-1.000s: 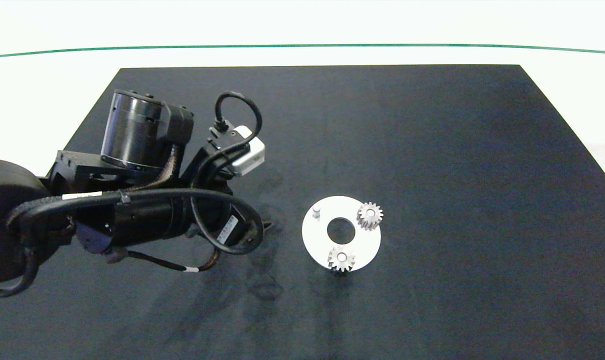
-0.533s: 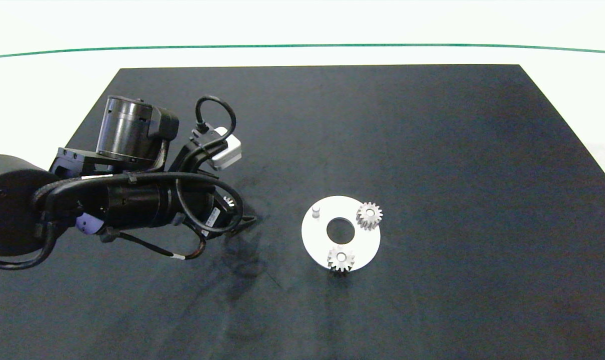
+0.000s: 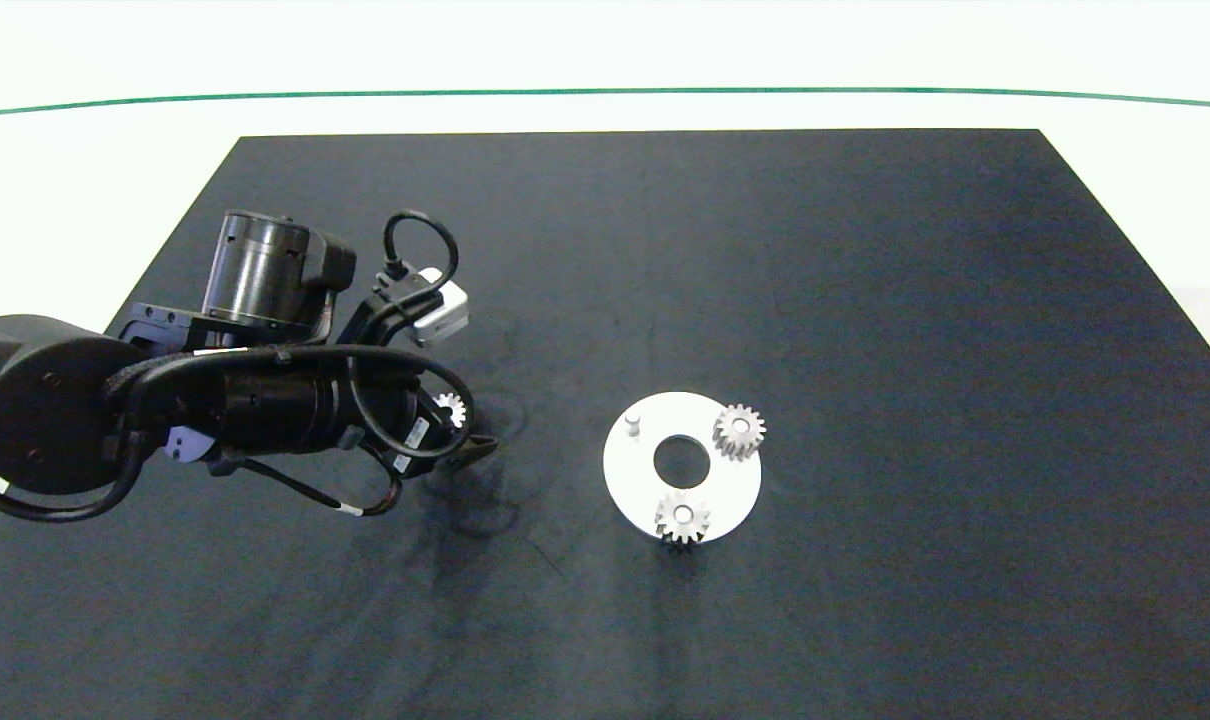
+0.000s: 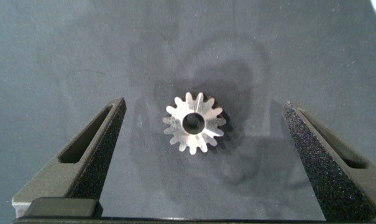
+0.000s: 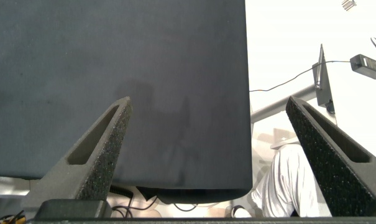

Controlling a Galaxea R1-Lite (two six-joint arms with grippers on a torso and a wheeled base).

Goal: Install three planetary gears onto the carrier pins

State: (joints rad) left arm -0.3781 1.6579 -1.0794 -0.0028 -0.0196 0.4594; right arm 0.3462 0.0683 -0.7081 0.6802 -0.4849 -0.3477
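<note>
A dark matte mat covers the worktop [image 3: 865,250], pale floor and a thin green line beyond its far edge. Near the middle sits the flat white disc [image 3: 735,485], round with a big centre hole. Two planetary gears are seated on its carrier pins: one [image 3: 739,431] on the far-right side, one [image 3: 682,516] at the near rim. The third pin [image 3: 633,419] stands bare, a short white peg.

The left arm reaches in from the left edge, and the head view catches only a sliver of the third gear [image 3: 450,408] under its cables. The left wrist view shows it in full: the loose gear [image 4: 194,122], silvery metal, pointed teeth, round bore, lying flat on the mat. The left gripper [image 4: 203,146] hovers spread wide around it, rough dark pads [image 4: 107,146] clear of the teeth on both sides.

The right gripper [image 5: 206,149] is open too, holding nothing, hanging over a mat corner with cables past the edge.
</note>
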